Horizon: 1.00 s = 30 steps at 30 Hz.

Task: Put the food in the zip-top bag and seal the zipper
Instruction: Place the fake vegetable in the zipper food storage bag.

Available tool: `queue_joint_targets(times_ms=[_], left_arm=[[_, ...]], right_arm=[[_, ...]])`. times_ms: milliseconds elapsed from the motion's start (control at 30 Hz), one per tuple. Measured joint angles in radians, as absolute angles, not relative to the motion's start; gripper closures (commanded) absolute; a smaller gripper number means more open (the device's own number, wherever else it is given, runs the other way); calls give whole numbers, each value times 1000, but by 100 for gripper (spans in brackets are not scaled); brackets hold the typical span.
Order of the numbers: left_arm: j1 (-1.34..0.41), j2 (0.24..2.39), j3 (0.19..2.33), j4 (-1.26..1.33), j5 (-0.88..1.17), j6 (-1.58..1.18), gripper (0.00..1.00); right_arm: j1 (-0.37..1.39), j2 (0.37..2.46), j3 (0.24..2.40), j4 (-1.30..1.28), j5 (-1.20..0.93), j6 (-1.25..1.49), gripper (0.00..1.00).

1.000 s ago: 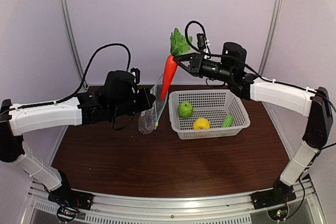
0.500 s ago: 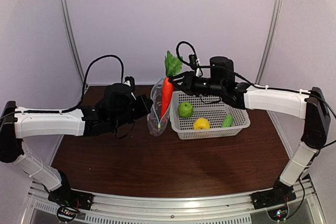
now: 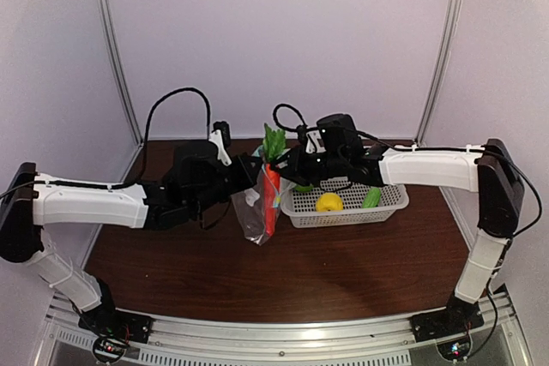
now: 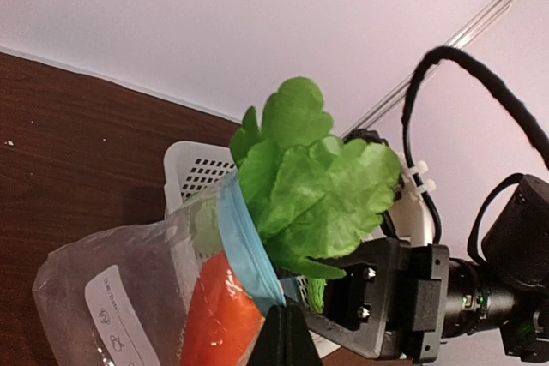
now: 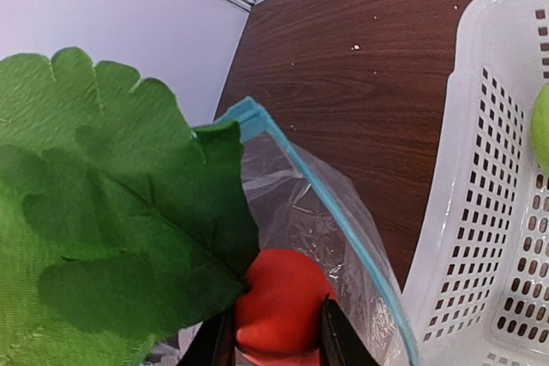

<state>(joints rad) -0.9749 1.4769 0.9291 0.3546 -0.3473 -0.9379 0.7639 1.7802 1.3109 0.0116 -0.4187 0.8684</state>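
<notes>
The right gripper (image 5: 274, 332) was seen closed on the red carrot (image 5: 279, 297), one dark finger pressed against each side of its upper end, just under the leafy green top (image 5: 103, 212). The carrot was held point-down, with its red body lowered inside the zip-top bag (image 3: 253, 212) and its leaves standing above the mouth. In the right wrist view the teal-blue zipper (image 5: 317, 186) was seen curving around the carrot, so the mouth was open.

The left gripper (image 4: 283, 336) was pinched fully closed on the mouth edge of the zip-top bag, where the zipper strip ran down to its fingertips. The bag was thus held up by the left arm, hanging between the two grippers, with its white label patch (image 4: 120, 315) facing the left wrist camera. Whether the bottom of the bag touched the brown table (image 3: 214, 272) could not be told.

Just to the right of the bag, the white perforated basket (image 3: 343, 212) was set on the table. The yellow lemon (image 3: 328, 202) and the small green oblong vegetable (image 3: 371, 197) were lying in it. The green apple (image 5: 541, 130) was glimpsed at the edge of the right wrist view, inside the basket.
</notes>
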Motion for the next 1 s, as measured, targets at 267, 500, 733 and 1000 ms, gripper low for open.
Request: queue_joint_targets(times_ms=[267,500,733,1000], left_arm=[[-1004,1517,929,365,-314,-862,100],[-1018,1525,910,343,-311,-800,100],[-1018,1495,836,320,-340,-751,100],[-1018,1411,820,275,-368,-700,100]], right_arm=[[764,1822,1327,-30,-435,998,87],[766,1857,1343,-52,-450,1011,45],[753,1830,1423,-168,-450,826,27],[720,1689,1436,-239,-431,573,38]])
